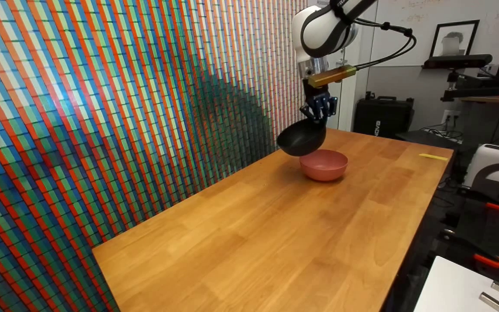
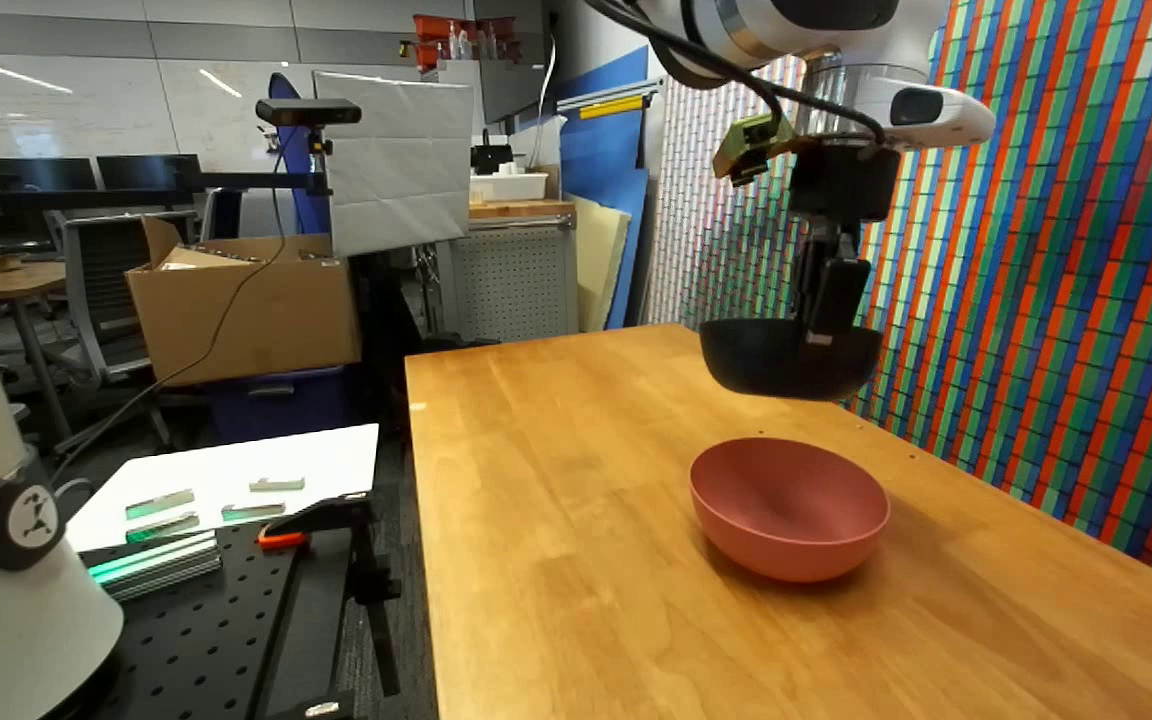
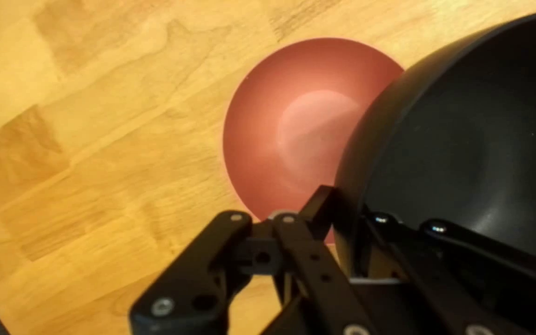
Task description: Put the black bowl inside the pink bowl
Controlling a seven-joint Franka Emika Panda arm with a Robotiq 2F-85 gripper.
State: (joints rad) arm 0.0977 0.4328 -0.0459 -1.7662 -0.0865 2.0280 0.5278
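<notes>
Wooden table (image 2: 556,560) in an exterior view. Lower right: pink bowl (image 2: 789,510), empty; above, gripper (image 2: 820,332) pinches black bowl (image 2: 754,362). Lift done; nesting, release left.

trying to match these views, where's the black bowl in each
In an exterior view: black bowl right of centre, up-left of the pink bowl.
In an exterior view: black bowl right of centre, above the pink bowl in the picture.
Wrist view: black bowl cut off by the right edge.
Shared landmark: the pink bowl, in all three views.
</notes>
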